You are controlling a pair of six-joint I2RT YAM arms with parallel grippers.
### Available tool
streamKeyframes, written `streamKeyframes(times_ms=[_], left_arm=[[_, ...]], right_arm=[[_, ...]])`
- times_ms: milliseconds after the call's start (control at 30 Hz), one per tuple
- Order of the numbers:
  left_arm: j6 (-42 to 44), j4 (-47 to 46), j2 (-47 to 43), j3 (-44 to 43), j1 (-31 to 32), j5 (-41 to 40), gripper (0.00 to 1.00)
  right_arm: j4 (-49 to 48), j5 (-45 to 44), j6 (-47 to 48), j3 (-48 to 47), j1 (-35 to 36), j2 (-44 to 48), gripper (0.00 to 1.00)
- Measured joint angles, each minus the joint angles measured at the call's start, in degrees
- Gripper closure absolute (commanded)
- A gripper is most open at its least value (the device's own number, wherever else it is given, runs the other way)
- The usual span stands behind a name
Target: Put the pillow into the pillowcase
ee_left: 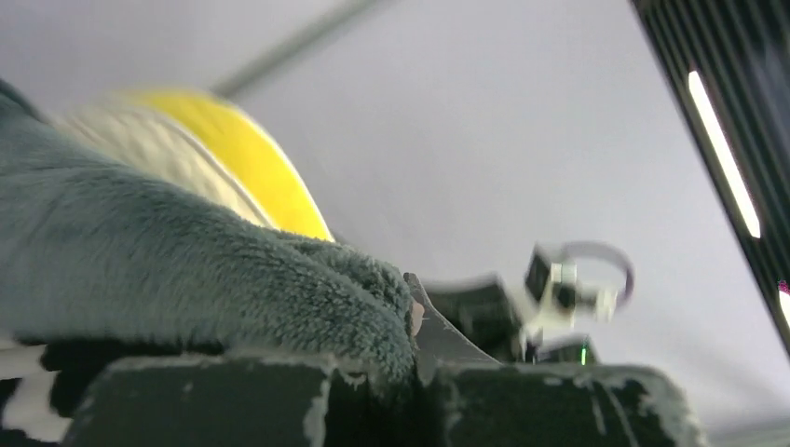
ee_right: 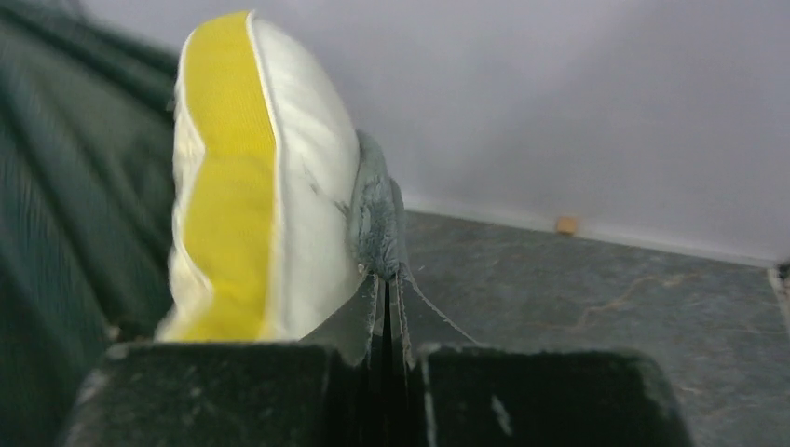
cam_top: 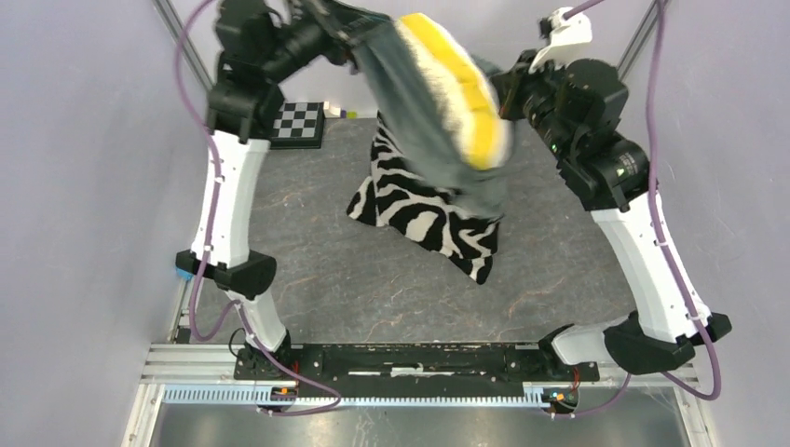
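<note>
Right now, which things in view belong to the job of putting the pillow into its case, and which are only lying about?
Part of the job:
- pillow, partly inside the case
- pillowcase, held up
- left end effector and right end effector, each shut on the pillowcase's grey edge

Lying about:
- checkerboard, far left
- small pale object beside it, too small to identify

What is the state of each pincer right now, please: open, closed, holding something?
Left pincer: closed, holding the pillowcase by its grey plush edge.
Right pincer: closed, holding the pillowcase edge beside the pillow.
</note>
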State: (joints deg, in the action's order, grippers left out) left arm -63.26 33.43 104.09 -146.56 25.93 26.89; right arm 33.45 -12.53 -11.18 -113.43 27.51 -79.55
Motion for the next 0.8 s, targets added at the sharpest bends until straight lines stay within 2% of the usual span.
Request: streamKeyframes(times_ms=[100,167,233,333,433,533,667,733,800], left_arm=[[-3.56,-1.16,0.2,0.61,-10.1,1.18,0.97],[-4.63,-1.44,0.7,0.59,-12.0,0.15,0.97],[-4.55,-1.44,1.22,0.09,-8.63,-0.94,0.97],[-3.65,-1.4,1.55,0.0,0.85,-1.36,0.97],[-3.3,-1.49,1.95,-0.52,5.95,0.66,0.97],[-4.57,-3.32,1.92,-0.96,0.96,2.45,0.97],[-8.35,-4.46,2.19,-0.85,-11.06,3.21,0.97],[-8.76,-4.66,2.25,-0.83,-12.0,1.46,0.97],[-7.82,-5.01,2.14,-0.83,-8.44,0.04,0.97]], right_arm=[[-1.03,2.14,-0.33,6.03,2.56,2.54,1.0],[-0.76,3.17,-0.33,5.86,2.27,2.27,1.0],[1.07,5.57,-0.68,1.9,-1.14,0.31,1.0],[3.06,9.81,-2.38,-7.02,-9.9,-4.31,1.0],[3.15,12.52,-4.15,-7.43,-13.7,-5.01,1.0],[-0.7,13.44,-5.09,-0.37,-11.72,-1.62,1.0],[-1.11,14.82,-4.76,3.32,-7.74,1.55,1.0],[0.98,14.8,-4.28,-0.59,-8.79,0.74,1.0],[2.75,15.78,-4.39,-8.07,-12.55,-1.95,1.0]])
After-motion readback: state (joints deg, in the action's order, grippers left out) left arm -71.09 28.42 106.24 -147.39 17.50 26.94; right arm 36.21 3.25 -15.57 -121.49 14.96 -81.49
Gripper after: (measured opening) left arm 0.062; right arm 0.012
